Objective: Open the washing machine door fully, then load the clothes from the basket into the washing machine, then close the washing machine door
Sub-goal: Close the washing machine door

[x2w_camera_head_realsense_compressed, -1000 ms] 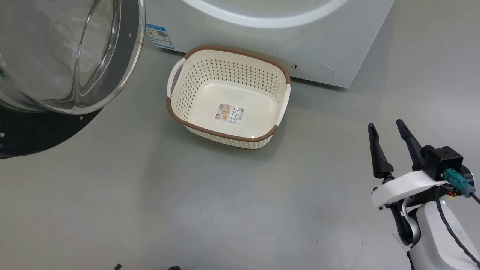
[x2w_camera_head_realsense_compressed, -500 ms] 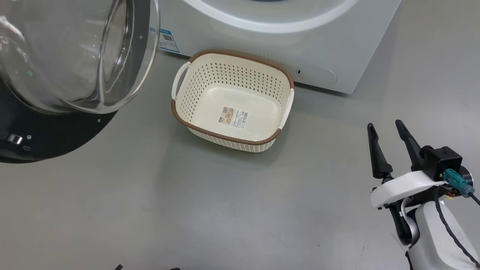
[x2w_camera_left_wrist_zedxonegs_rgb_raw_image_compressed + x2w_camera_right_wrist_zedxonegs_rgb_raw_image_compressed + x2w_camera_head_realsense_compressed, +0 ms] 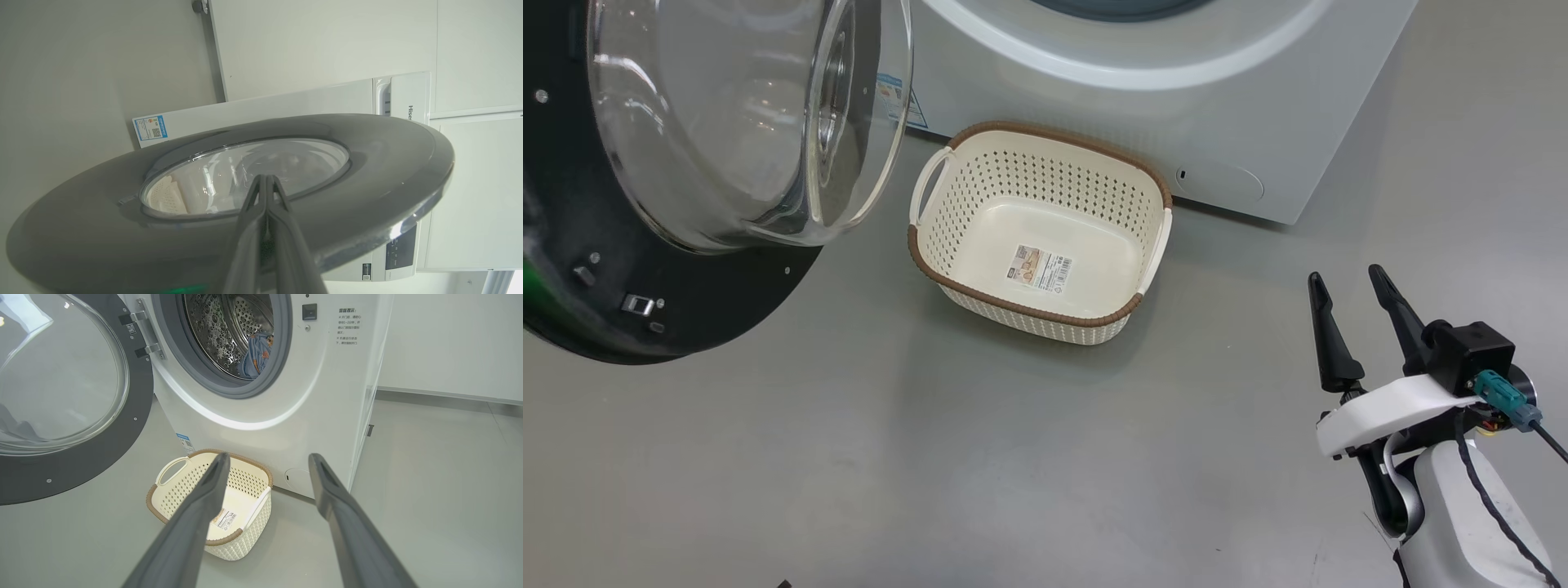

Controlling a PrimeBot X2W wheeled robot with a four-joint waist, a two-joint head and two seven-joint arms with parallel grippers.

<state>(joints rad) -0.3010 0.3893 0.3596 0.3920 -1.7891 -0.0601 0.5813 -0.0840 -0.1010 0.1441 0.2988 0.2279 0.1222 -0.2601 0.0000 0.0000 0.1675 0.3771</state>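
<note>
The washing machine door [image 3: 686, 318] hangs open at the left, its glass bowl facing the cream basket [image 3: 1029, 312]. The basket stands against the white washing machine [image 3: 1176, 106] with just a label sticker on its base. In the left wrist view my left gripper [image 3: 265, 178] is shut with nothing in it, its tips at the door's outer face [image 3: 367, 163] by the glass edge; I cannot tell if they touch. My right gripper [image 3: 1346, 278] stands open to the right of the basket. Light blue clothes [image 3: 255, 355] lie inside the drum.
Bare grey floor spreads in front of the basket and around my right arm. A white wall [image 3: 449, 343] runs to the right of the machine. In the right wrist view the door [image 3: 81, 457] hangs on its hinges at the machine's left.
The camera has shifted a little. Beyond that shift, the door has swung toward the basket and machine, showing more of its black inner rim. My right gripper stays open.
</note>
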